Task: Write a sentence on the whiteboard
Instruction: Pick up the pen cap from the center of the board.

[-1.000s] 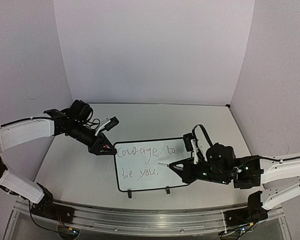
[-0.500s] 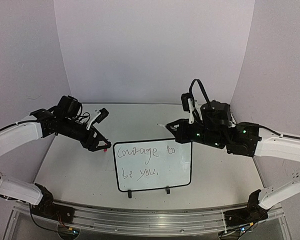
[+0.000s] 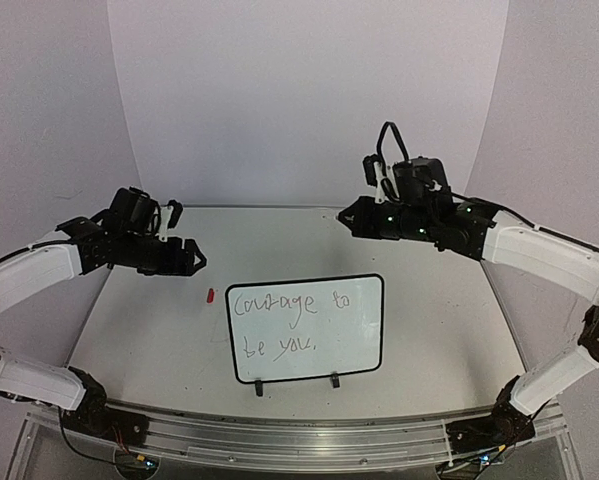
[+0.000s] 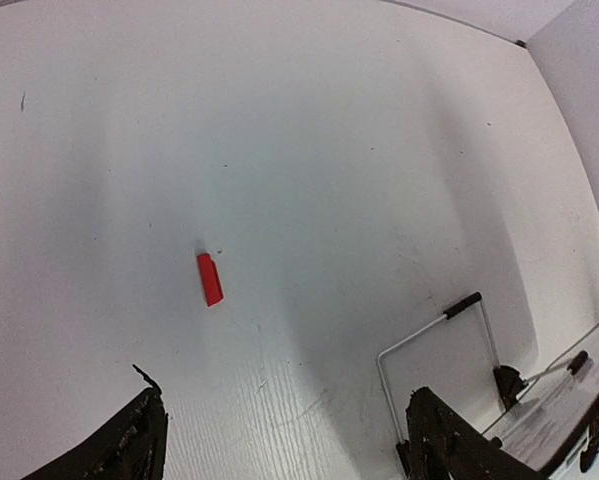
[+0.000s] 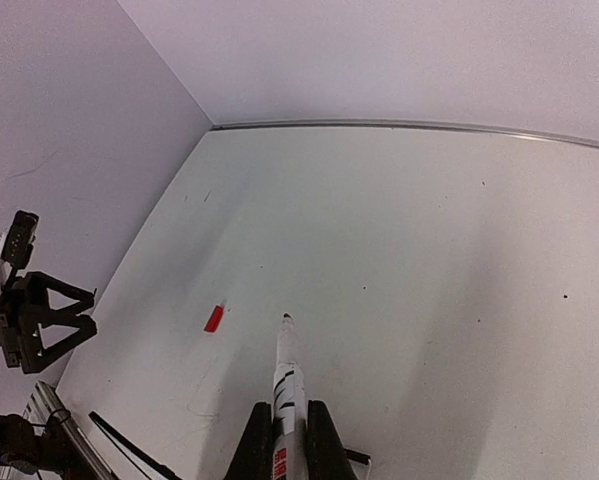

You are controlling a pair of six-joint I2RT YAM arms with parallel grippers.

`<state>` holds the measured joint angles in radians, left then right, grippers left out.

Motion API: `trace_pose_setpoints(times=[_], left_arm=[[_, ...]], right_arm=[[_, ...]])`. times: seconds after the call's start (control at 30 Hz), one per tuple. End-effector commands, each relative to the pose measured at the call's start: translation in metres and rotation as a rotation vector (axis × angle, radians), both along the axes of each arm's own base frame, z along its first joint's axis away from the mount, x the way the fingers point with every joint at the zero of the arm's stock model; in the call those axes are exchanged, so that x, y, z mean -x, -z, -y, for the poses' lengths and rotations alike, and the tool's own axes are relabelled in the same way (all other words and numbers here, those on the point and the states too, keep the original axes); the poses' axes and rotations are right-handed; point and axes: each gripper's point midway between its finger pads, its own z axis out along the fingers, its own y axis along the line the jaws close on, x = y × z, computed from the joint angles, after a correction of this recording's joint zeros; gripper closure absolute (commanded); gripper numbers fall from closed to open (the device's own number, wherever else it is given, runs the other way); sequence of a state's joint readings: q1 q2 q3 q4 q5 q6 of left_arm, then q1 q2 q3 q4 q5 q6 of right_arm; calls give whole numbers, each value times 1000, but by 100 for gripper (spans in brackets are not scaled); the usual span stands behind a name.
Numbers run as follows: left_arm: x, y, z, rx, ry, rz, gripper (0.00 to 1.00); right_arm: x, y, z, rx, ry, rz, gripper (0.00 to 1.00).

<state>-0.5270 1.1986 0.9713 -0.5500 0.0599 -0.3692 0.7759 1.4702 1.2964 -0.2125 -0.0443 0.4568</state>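
Note:
The whiteboard stands upright on the table near the front, two black clips on its bottom edge. The sentence reads "Courage to be you," in two dark cursive lines. My right gripper is raised behind the board, shut on a white marker whose bare tip points forward over the table. My left gripper is open and empty, in the air to the left of the board. A small red marker cap lies on the table just left of the board; it also shows in the left wrist view and the right wrist view.
White walls close off the table at the back and on both sides. A corner of the whiteboard shows beside my left fingers. The metal rail runs along the near edge.
My right gripper lifted the marker off the board and swung up and back. My left gripper let go of the board's left edge, opened and drew back left.

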Motion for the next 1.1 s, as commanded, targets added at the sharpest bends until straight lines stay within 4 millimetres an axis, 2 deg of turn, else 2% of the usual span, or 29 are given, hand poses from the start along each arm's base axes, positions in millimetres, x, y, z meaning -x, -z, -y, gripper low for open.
trace_pose_setpoints(times=[0.0,0.2,0.33,0.43,0.5,0.63,0.73,0.97,1.07], left_arm=[[-28,19,-12,-20,-222,-69,17],[-46,66,-5,-144,-206,-184,23],[-58,84,11,-144,-153,-204,23],[-64,99,14,-164,-148,-234,24],[-67,109,16,-180,-147,-262,30],[-72,135,17,-179,-148,-324,49],[-76,141,18,-169,-160,-331,53],[-78,150,22,-161,-134,-346,53],[-78,156,23,-175,-123,-369,60]], right_arm=[[-19,-1,9,-66,-19,-75,100],[-32,1,31,-66,17,-86,100],[-38,8,41,-72,29,-109,100],[-41,10,46,-74,38,-116,100],[-43,11,49,-74,43,-118,100],[-44,15,48,-79,35,-134,100],[-43,17,48,-81,34,-143,100],[-41,22,50,-81,41,-158,100],[-41,24,50,-86,50,-167,100]])
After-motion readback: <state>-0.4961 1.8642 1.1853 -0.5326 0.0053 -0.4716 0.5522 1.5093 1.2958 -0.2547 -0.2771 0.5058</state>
